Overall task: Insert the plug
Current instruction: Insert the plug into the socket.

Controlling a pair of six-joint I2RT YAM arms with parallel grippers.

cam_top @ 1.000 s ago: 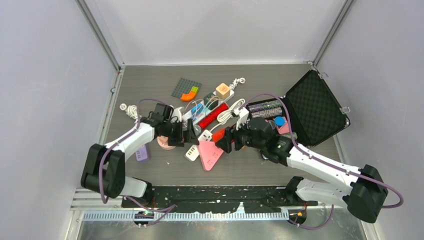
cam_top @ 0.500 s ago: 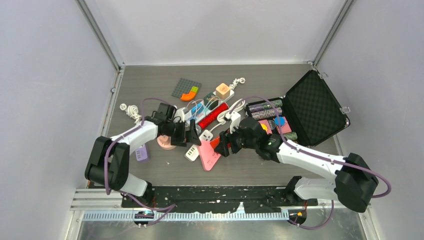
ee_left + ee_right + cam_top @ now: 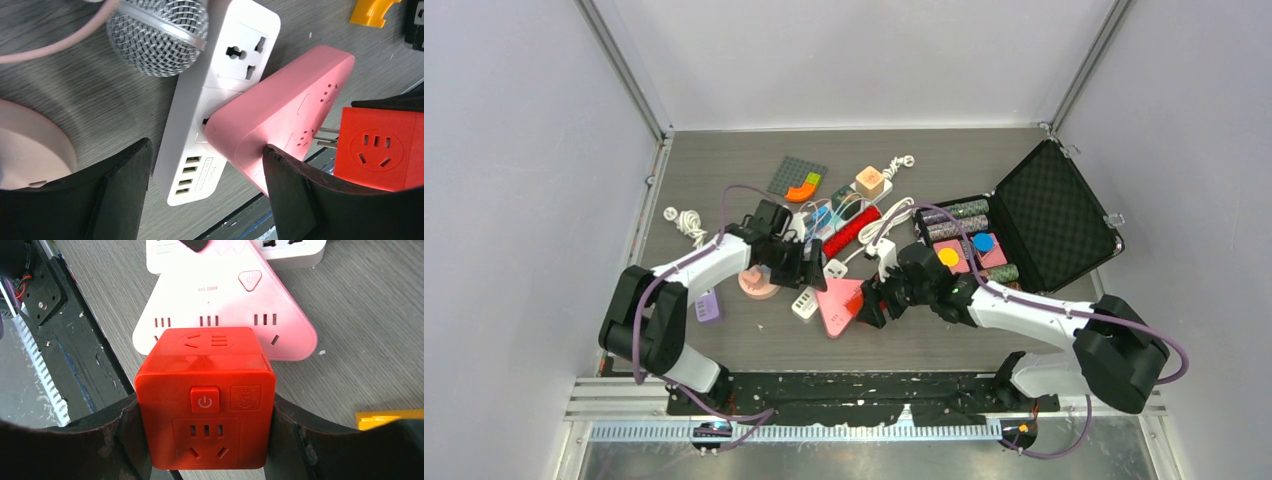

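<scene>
— Do the prongs (image 3: 326, 136) of the red cube adapter (image 3: 205, 405) show in the right wrist view?
— No, its own body hides them there.
— And the long white power strip (image 3: 215, 85)?
— The pink triangular socket block (image 3: 285, 115) covers part of it; the strip itself runs off the top edge.

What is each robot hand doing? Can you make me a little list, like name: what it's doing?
right gripper: shut on the red cube plug
prongs: bare metal showing, right at the pink socket block, not pushed in
left gripper: open, over the white power strip and the pink socket block's edge
job: plug not in yet
</scene>
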